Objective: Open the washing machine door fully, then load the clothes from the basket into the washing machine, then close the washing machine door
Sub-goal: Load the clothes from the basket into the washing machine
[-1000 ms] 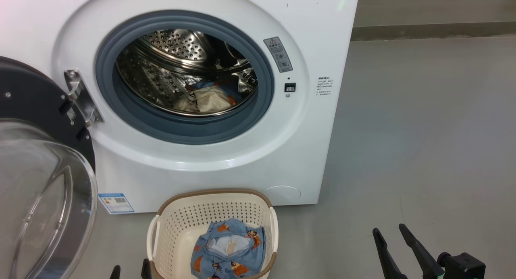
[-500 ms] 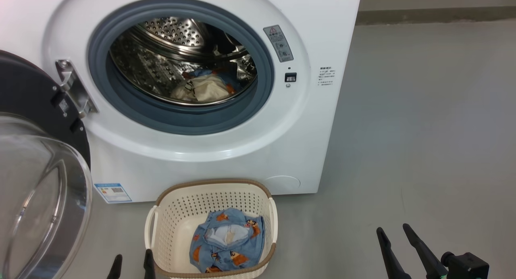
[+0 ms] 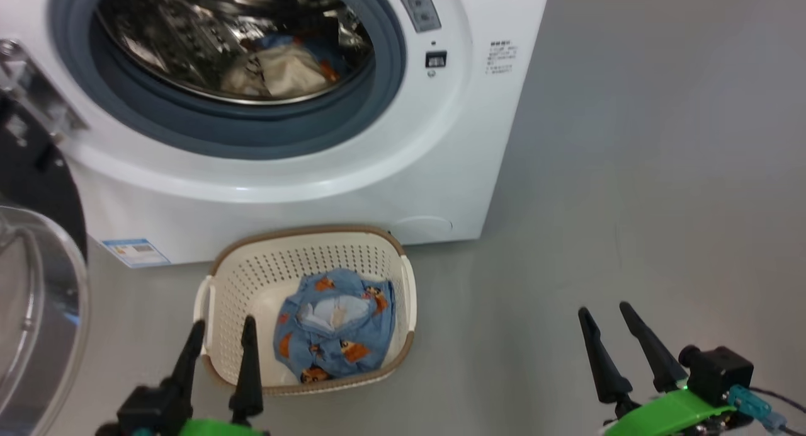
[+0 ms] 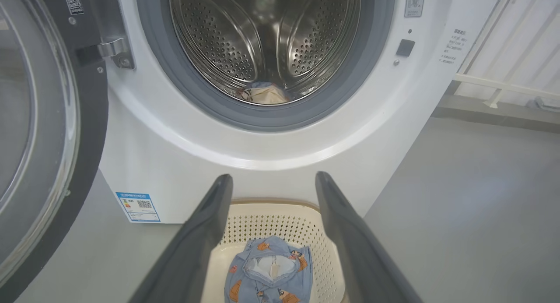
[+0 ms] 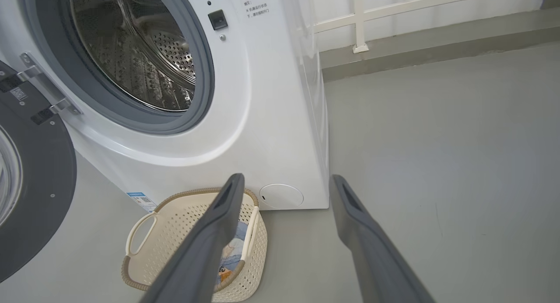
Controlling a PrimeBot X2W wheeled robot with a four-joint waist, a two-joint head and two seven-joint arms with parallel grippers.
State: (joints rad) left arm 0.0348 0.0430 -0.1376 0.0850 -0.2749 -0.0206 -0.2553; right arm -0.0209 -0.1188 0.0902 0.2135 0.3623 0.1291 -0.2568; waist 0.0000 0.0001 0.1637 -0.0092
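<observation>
The washing machine (image 3: 441, 140) stands with its door (image 3: 38, 190) swung wide open to the left, glass bowl (image 3: 31, 310) facing me. A cream garment (image 3: 277, 70) lies in the steel drum, also visible in the left wrist view (image 4: 267, 94). The basket (image 3: 302, 266) sits on the floor before the machine and holds the light blue printed garment (image 3: 334, 335). My left gripper (image 3: 224, 324) is open and empty over the basket's near left corner, pointing at the machine's front. My right gripper (image 3: 603, 308) is open and empty above bare floor, well right of the basket (image 5: 175, 224).
Grey floor (image 3: 630, 203) stretches to the right of the machine. A blue label sticker (image 3: 135, 252) marks the machine's lower left front. In the right wrist view a white railing (image 5: 358, 22) runs behind the machine along a low kerb.
The head camera has tilted down, so machine and basket sit higher in the picture. My left gripper now shows more fully beside the basket. Both grippers stay open.
</observation>
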